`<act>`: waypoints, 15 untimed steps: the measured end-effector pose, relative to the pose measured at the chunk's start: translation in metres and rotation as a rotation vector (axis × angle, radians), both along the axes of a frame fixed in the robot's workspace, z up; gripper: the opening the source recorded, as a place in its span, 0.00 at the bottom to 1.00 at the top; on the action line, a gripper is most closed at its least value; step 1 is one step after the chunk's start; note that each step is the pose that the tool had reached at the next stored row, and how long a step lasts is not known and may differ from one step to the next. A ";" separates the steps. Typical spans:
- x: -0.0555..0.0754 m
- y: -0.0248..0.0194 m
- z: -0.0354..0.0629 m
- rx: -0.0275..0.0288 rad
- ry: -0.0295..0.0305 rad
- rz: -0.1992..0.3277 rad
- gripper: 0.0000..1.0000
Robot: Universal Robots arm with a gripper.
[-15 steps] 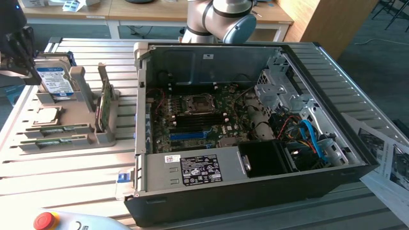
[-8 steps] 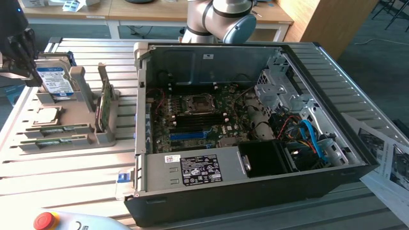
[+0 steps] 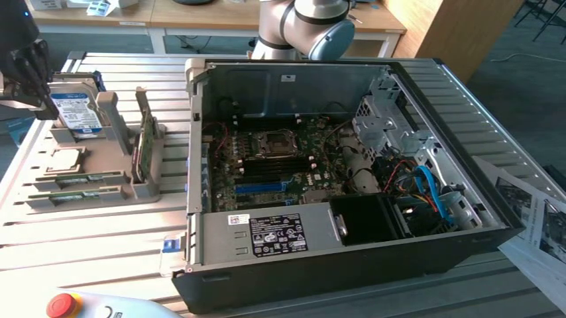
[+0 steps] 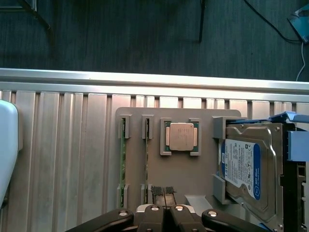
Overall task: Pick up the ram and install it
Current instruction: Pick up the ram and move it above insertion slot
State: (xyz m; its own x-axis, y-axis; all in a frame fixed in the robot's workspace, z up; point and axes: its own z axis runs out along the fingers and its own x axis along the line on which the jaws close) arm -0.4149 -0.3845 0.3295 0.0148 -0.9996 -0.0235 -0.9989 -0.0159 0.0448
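**Desk:** What are the fingers doing?

**Me:** From my end, the gripper [image 4: 163, 190] has its two black pads pressed together with nothing between them. It hangs over the grey holder [image 4: 186, 176], near one end of it.

**Desk:** And the ram?

**Me:** I see two sticks, both standing on edge in their slots in the holder. The inner ram stick [image 4: 146, 154] [image 3: 81, 178] runs just beside the closed pads, off to one side of them. The outer ram stick [image 4: 122, 154] [image 3: 75, 194] lies parallel in the next slot over.

**Desk:** What else is on the holder?

**Me:** The square silver processor [image 4: 180, 136] sits in its pocket, between the inner stick and the hard drive [image 4: 244, 166] with the blue and white label. In the exterior view, an upright green card [image 3: 146, 142] stands on the side of the holder facing the computer.

**Desk:** Farther out?

**Me:** The holder rests on the slatted aluminium table [image 3: 89, 245]. To the exterior view's right of it lies the open computer case [image 3: 354, 268], motherboard [image 3: 292, 169] exposed. Behind the case I see the arm's base [image 3: 305, 23].
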 end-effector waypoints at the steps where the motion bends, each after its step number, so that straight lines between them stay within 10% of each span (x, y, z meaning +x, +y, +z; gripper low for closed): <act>1: 0.000 0.0000 0.0000 0.0000 0.0000 0.000 0.11; 15: 0.000 0.0000 0.0000 0.0000 0.0000 0.000 0.24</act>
